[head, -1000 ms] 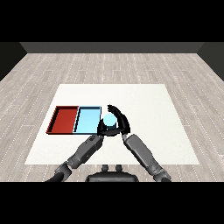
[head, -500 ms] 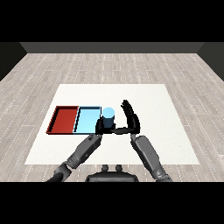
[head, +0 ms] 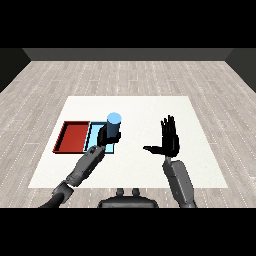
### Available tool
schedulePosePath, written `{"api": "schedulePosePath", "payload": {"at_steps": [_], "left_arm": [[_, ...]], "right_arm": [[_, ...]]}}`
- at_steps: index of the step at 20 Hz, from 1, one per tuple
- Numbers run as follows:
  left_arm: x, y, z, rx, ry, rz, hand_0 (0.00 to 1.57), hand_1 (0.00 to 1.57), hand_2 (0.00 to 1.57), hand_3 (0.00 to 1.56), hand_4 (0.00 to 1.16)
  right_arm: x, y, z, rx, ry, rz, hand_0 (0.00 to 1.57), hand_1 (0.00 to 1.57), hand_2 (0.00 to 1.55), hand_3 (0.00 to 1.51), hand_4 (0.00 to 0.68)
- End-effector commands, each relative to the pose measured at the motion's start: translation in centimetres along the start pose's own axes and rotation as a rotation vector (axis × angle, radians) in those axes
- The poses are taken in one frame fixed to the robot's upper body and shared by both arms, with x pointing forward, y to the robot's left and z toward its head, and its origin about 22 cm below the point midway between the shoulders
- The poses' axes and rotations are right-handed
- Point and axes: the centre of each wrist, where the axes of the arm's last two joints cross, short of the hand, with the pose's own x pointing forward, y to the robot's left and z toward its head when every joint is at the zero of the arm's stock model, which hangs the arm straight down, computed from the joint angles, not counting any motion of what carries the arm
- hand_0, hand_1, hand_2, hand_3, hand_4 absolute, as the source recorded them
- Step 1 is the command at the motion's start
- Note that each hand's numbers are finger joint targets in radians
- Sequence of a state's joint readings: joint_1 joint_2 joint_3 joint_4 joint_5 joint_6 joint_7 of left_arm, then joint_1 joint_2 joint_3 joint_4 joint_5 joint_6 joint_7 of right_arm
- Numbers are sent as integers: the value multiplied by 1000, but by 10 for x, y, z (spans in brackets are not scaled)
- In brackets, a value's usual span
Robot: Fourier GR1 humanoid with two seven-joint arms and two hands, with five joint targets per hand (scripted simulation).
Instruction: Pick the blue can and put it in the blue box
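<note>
On table (head: 150, 107): one can (head: 114, 125); two trays (head: 75, 136)

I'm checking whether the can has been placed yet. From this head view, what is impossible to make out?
- The base of the light blue cylindrical can: the black left hand covers it, so whether it rests in the light blue tray or hangs above it is unclear.
- Most of the light blue tray's floor: hidden behind that hand and can.
- The left hand's fingers: merged against the can, too small to tell their state.
- The open right hand hides nothing.
</note>
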State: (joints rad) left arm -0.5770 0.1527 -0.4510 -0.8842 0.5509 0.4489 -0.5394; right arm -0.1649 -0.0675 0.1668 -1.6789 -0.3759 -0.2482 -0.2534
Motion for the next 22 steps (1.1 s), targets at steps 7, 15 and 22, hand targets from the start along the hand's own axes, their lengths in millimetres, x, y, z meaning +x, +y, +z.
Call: {"api": "schedulePosePath", "payload": {"at_steps": [7,15,22], "left_arm": [[-5,83,-28,137,185,-402,1571,1571,1571,1495,1092],[-44,86,-14,175,563,-594,894,894,827,835,925],[-67,73,0,240,805,-619,899,899,821,577,848]], "right_arm": [[-5,-29,3,-59,20,-22,0,0,0,0,0],[-14,-37,12,-94,40,-24,0,0,0,0,0],[-27,-54,7,-103,55,-23,0,0,0,0,0]]}}
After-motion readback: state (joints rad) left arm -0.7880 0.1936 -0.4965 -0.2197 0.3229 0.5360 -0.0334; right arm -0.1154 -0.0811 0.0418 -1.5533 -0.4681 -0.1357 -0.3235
